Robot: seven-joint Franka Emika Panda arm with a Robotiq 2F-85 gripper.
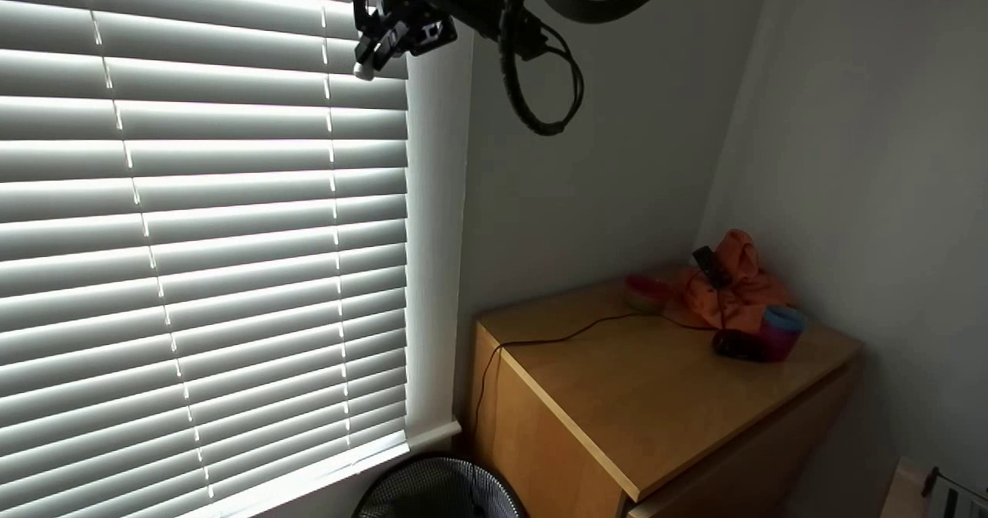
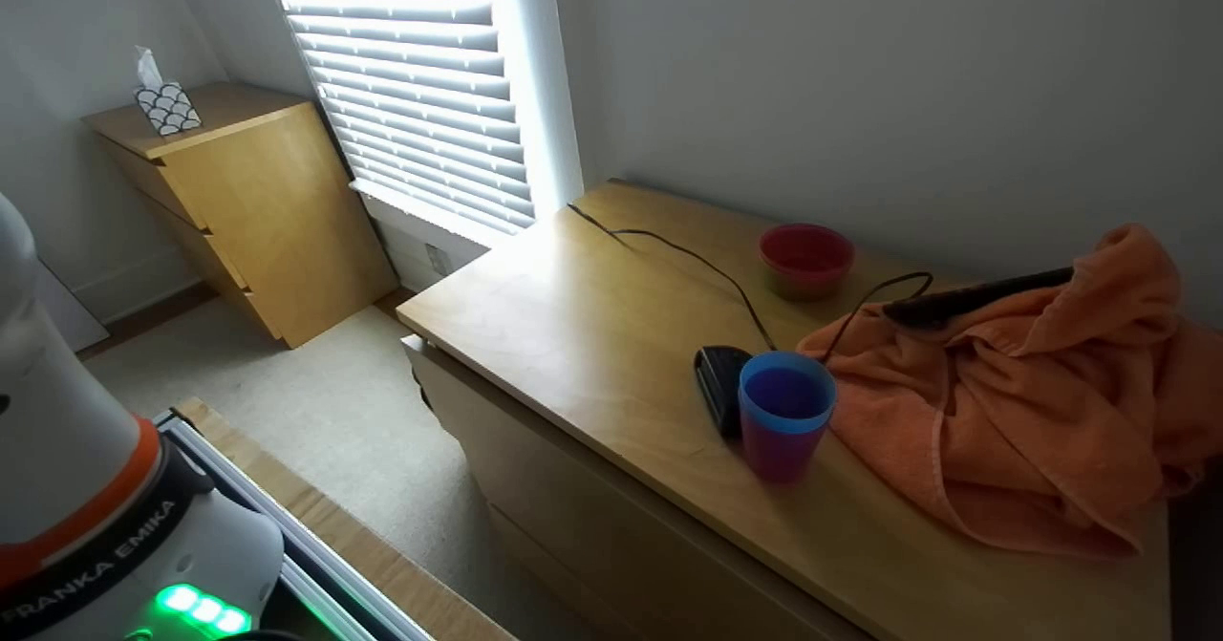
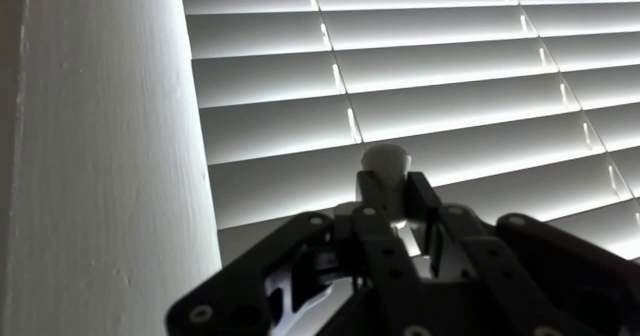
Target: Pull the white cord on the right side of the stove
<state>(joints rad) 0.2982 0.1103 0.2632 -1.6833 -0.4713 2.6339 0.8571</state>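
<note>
A white knob, like the tassel of a blind cord, shows in the wrist view (image 3: pixel 386 158) and in an exterior view (image 1: pixel 363 72). My black gripper is shut on it, with a fingertip on each side, in the wrist view (image 3: pixel 390 188); the gripper is also high up in an exterior view (image 1: pixel 376 49). The knob's wide end sticks out past the fingertips. I cannot make out the cord that leads to the knob. White window blinds (image 1: pixel 239 228) hang behind the gripper; they also show in the wrist view (image 3: pixel 280 120). No stove is in view.
A white window frame (image 1: pixel 436 232) stands beside the blinds. Below is a wooden dresser (image 1: pixel 571 394) with an orange towel (image 2: pixel 1032 431), a blue-rimmed cup (image 2: pixel 783 440), a red bowl (image 2: pixel 807 264) and a black cable. A dark mesh bin (image 1: pixel 440 487) stands beside the dresser.
</note>
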